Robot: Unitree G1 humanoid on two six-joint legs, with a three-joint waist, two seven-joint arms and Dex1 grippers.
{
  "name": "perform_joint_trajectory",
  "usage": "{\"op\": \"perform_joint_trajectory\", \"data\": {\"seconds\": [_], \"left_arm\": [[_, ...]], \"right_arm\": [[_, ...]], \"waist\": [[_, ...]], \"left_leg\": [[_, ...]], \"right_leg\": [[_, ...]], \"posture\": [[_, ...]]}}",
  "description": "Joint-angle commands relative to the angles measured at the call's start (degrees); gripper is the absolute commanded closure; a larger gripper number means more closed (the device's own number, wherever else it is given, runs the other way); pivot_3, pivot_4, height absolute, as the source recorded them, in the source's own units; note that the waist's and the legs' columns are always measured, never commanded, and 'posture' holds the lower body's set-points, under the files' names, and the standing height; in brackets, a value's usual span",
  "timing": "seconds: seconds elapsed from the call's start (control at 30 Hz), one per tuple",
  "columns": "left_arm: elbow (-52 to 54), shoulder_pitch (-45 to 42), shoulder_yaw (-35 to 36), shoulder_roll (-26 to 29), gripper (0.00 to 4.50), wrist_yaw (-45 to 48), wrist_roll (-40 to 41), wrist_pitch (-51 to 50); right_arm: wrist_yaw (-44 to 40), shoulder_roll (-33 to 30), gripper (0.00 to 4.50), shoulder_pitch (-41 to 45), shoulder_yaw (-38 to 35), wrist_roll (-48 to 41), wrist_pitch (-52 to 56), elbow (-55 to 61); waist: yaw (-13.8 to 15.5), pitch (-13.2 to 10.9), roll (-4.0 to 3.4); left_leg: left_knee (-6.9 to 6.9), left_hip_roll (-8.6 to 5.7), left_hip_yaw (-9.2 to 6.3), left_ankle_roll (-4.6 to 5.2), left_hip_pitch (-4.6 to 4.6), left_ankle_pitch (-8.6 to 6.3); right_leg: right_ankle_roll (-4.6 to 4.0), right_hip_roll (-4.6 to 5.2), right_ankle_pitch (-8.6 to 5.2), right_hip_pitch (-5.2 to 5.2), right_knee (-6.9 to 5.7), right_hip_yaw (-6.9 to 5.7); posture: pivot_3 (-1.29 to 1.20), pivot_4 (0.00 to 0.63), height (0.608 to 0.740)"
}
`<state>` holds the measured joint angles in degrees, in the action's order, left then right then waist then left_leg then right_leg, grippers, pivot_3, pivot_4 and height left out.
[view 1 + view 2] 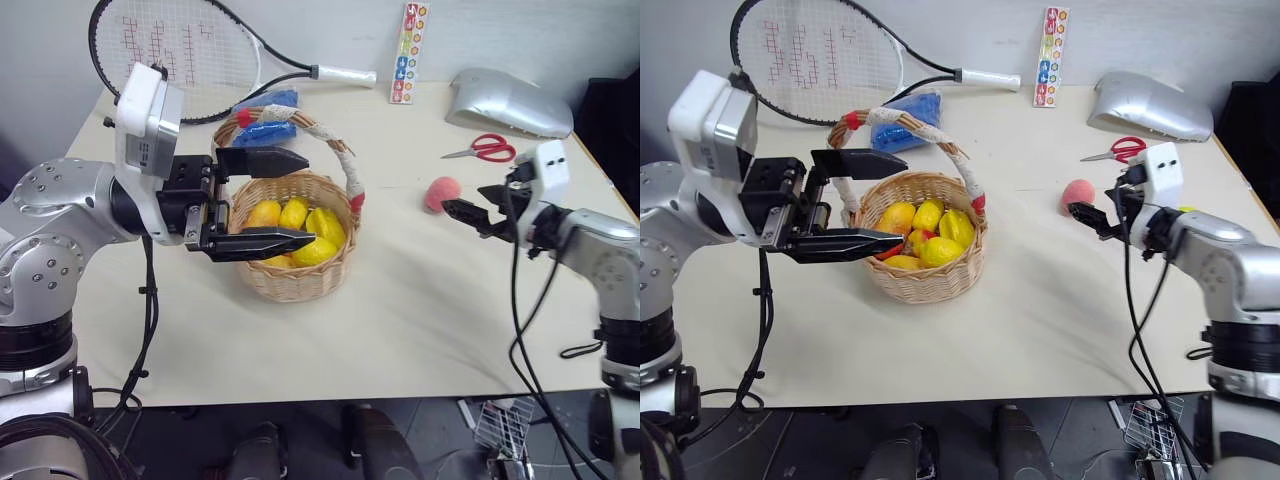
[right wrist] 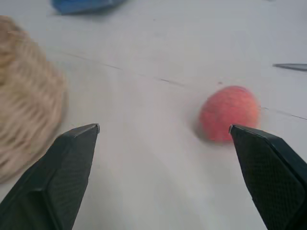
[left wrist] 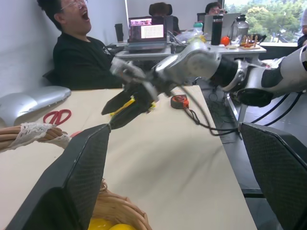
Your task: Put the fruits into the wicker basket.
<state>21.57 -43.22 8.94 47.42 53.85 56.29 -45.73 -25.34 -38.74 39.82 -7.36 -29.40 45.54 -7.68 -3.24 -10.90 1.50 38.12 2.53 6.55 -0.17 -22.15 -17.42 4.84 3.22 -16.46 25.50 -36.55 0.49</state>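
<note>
The wicker basket (image 1: 298, 282) stands mid-table with several yellow fruits (image 1: 300, 225) inside. My left gripper (image 1: 308, 198) hangs open at the basket's left side, one finger by the handle and one over the rim, holding nothing. A pink-red peach (image 1: 442, 192) lies on the table to the right of the basket. My right gripper (image 1: 458, 208) is open, low over the table just short of the peach (image 2: 229, 112), which sits off toward one finger (image 2: 268, 167). Something yellow (image 3: 125, 103) shows behind the right gripper; I cannot tell what it is.
A tennis racket (image 1: 180, 50) and a blue object (image 1: 265, 120) lie behind the basket. Red scissors (image 1: 485, 148) and a silver cover (image 1: 510, 100) are at the back right. A tape measure (image 3: 180, 101) sits near the right edge. A person (image 3: 81, 52) sits beyond the table.
</note>
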Motion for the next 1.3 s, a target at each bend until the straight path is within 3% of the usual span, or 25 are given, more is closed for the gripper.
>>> {"op": "perform_joint_trajectory", "data": {"seconds": [0.03,0.27,0.5,0.6,0.73,0.87,1.03,1.2,1.3], "left_arm": [[0.7,-1.1,1.0,0.5,0.0,0.1,0.3,0.2],[2.5,0.8,2.7,1.9,0.0,-0.6,1.0,-0.5],[4.1,1.3,3.7,2.1,0.0,-2.3,1.8,-1.3],[4.2,1.1,4.1,2.5,0.0,-2.7,2.1,-1.6],[4.0,1.2,5.0,2.8,0.0,-3.3,3.3,-2.0],[4.0,2.6,6.7,3.5,0.0,-4.2,4.4,-2.6],[3.9,6.9,10.0,6.8,0.0,-3.5,4.4,-2.9],[3.0,8.8,11.3,9.3,0.0,-1.6,4.0,-2.5],[1.5,7.7,10.4,10.0,0.0,-0.5,3.4,-2.4]], "right_arm": [[2.0,2.6,0.03,4.6,0.7,5.8,-8.0,-8.5],[7.2,9.3,0.03,17.9,1.1,15.2,-25.6,-36.8],[4.9,12.6,0.03,23.3,1.8,19.0,-31.9,-52.3],[4.5,13.3,0.65,24.0,1.3,19.8,-34.5,-54.4],[2.9,13.0,1.86,23.9,0.2,19.3,-35.7,-53.3],[-3.9,11.4,1.98,19.7,0.0,17.5,-32.8,-42.9],[-22.5,0.8,1.98,-0.4,1.6,4.6,-11.0,-0.9],[-27.4,-7.0,1.98,-10.6,-3.0,-14.6,8.7,26.2],[-23.4,-4.6,1.98,-9.6,-3.4,-22.2,13.7,34.0]], "waist": [[0.1,0.0,-0.02],[0.0,0.0,-0.03],[-0.1,0.0,-0.03],[-0.2,0.0,-0.03],[-0.2,0.0,-0.03],[-0.2,0.0,-0.03],[1.2,0.0,-0.04],[1.3,0.0,-0.04],[1.3,0.0,0.02]], "left_leg": [[-0.01,0.0,0.0,0.0,-0.03,0.0],[-0.01,0.03,0.05,0.0,-0.05,-0.01],[-0.01,0.05,0.04,0.0,-0.05,-0.01],[0.0,0.06,0.03,-0.01,-0.05,0.0],[0.01,0.06,0.03,-0.01,-0.04,0.0],[-0.01,0.08,0.03,-0.03,-0.03,0.0],[-0.03,0.14,-0.26,-0.09,-0.17,-0.04],[0.07,0.11,0.03,0.0,0.03,-0.11],[0.04,0.17,0.07,0.0,0.2,-0.11]], "right_leg": [[0.0,0.0,0.0,0.02,0.0,-0.01],[0.0,0.05,0.0,0.03,0.03,-0.03],[0.0,0.15,0.0,0.02,-0.02,-0.03],[0.0,0.2,0.0,0.02,-0.25,-0.04],[0.0,0.2,0.0,0.02,-0.29,-0.04],[0.0,0.21,0.0,0.02,-0.3,-0.04],[-0.01,0.26,-0.01,0.02,-0.24,-0.2],[0.0,0.27,0.0,-0.04,-0.02,-0.2],[-0.13,0.17,0.08,-0.12,-0.05,-0.21]], "posture": [[0.0,0.15,0.74],[0.0,0.15,0.74],[0.0,0.15,0.74],[0.0,0.15,0.74],[0.0,0.15,0.74],[0.0,0.15,0.74],[0.0,0.15,0.74],[0.0,0.15,0.74],[0.0,0.15,0.74]]}}
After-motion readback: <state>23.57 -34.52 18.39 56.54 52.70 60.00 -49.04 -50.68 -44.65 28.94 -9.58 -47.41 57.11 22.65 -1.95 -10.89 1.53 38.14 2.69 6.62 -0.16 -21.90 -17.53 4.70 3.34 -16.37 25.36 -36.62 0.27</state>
